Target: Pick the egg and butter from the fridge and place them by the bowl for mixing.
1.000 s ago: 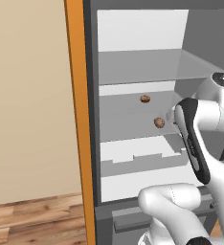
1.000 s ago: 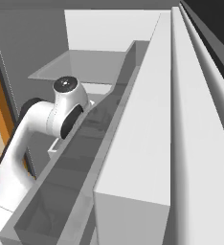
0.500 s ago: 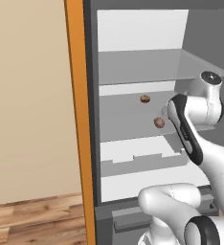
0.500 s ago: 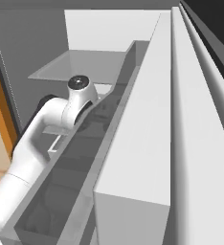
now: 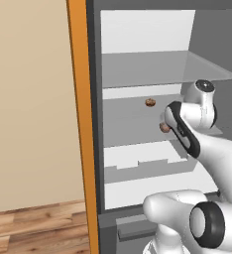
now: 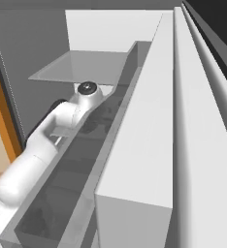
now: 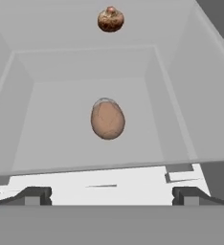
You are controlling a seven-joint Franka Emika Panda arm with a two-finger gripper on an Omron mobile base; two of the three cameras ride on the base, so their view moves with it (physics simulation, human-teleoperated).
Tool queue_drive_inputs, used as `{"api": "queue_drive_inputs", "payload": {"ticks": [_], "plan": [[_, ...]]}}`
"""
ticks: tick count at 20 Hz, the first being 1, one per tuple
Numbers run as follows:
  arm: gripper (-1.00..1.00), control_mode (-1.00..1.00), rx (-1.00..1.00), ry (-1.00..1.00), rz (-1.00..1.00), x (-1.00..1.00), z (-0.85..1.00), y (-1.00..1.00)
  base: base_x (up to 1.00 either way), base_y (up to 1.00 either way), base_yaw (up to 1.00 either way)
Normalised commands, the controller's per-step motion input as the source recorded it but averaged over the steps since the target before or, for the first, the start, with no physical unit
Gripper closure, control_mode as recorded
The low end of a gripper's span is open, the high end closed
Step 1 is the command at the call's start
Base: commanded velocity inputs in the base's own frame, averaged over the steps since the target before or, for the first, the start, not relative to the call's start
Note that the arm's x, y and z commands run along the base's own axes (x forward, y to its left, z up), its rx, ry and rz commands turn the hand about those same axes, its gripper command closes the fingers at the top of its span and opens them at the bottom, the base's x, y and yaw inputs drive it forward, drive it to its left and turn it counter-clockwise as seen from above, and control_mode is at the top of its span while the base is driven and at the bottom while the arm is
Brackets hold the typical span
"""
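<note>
Two brown items, an egg (image 7: pixel 107 119) among them, face the wide-spread, empty gripper (image 7: pixel 111 195); no writing shows.

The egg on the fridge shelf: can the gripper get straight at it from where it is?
Probably yes. The egg lies centred ahead of the open fingers, with bare shelf between and nothing blocking.
</note>
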Motion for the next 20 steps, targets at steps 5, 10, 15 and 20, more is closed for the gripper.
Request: {"api": "queue_drive_inputs", "payload": {"ticks": [5, 10, 15, 20], "plan": [[-1.0, -1.0, 0.0, 0.0, 0.0, 0.52, -0.39, 0.0, 0.0, 0.0, 0.0], [-1.0, -1.0, 0.0, 0.0, 0.0, 0.54, -0.31, 0.0, 0.0, 0.0, 0.0], [-1.0, -1.0, 0.0, 0.0, 0.0, 0.51, -0.25, 0.0, 0.0, 0.0, 0.0], [-1.0, -1.0, 0.0, 0.0, 0.0, 0.32, -0.15, 0.0, 0.0, 0.0, 0.0]]}}
